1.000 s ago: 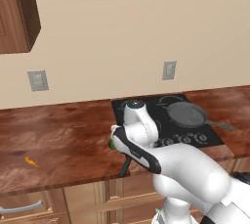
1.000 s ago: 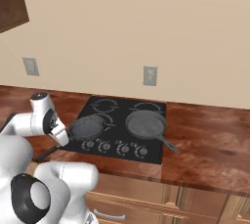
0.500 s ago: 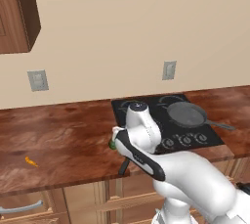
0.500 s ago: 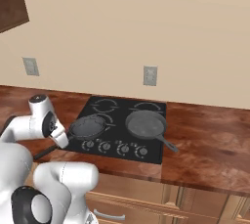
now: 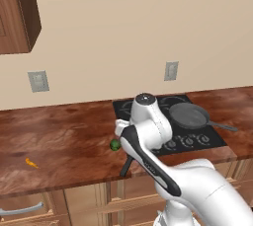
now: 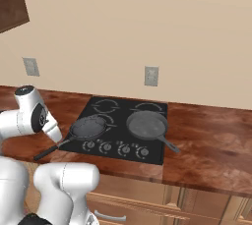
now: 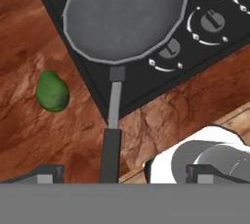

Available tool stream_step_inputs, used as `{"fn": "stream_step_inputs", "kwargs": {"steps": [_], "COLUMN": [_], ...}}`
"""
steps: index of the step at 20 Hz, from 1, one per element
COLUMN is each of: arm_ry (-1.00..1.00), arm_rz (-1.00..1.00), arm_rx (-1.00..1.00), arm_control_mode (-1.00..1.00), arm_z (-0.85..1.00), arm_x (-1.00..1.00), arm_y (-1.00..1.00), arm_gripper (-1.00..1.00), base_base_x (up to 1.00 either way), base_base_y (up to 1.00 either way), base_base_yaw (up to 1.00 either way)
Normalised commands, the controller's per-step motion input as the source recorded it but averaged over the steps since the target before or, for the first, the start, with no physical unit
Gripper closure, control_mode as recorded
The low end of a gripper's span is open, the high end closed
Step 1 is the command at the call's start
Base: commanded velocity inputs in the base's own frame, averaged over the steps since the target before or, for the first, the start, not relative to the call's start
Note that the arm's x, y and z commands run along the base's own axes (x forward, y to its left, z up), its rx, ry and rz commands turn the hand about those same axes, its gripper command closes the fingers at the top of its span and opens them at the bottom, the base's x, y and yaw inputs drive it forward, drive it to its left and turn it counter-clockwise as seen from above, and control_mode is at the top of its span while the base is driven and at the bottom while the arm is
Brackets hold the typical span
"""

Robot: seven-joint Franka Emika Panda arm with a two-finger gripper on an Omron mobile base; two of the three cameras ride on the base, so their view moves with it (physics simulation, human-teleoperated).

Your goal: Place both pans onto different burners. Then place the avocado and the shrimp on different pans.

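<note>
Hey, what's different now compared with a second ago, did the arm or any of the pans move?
The arm's upper joint has drifted slightly toward the robot over the counter's front edge, uncovering more of the avocado. The gripper stays open above the left pan's handle, holding nothing. Both pans stayed on their burners, and the shrimp stayed on the counter.

— What blocks you near the avocado?

— Bare counter all round it; you can drop straight down. The near pan sits just beside, on the cooktop, and its handle juts over the counter edge.

— And farther left?

— Wide open out to the shrimp.
</note>
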Motion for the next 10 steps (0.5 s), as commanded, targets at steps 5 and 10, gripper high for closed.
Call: {"fn": "stream_step_inputs", "kwargs": {"steps": [5,10], "arm_ry": [-0.02,0.0], "arm_rz": [0.05,0.09], "arm_rx": [0.0,0.0], "arm_control_mode": [-1.0,-1.0], "arm_z": [0.25,0.0], "arm_x": [-0.06,0.26], "arm_y": [0.0,0.0], "arm_gripper": [-1.0,-1.0], "base_base_x": [0.0,0.0], "base_base_y": [0.0,0.0], "base_base_yaw": [0.0,0.0]}}
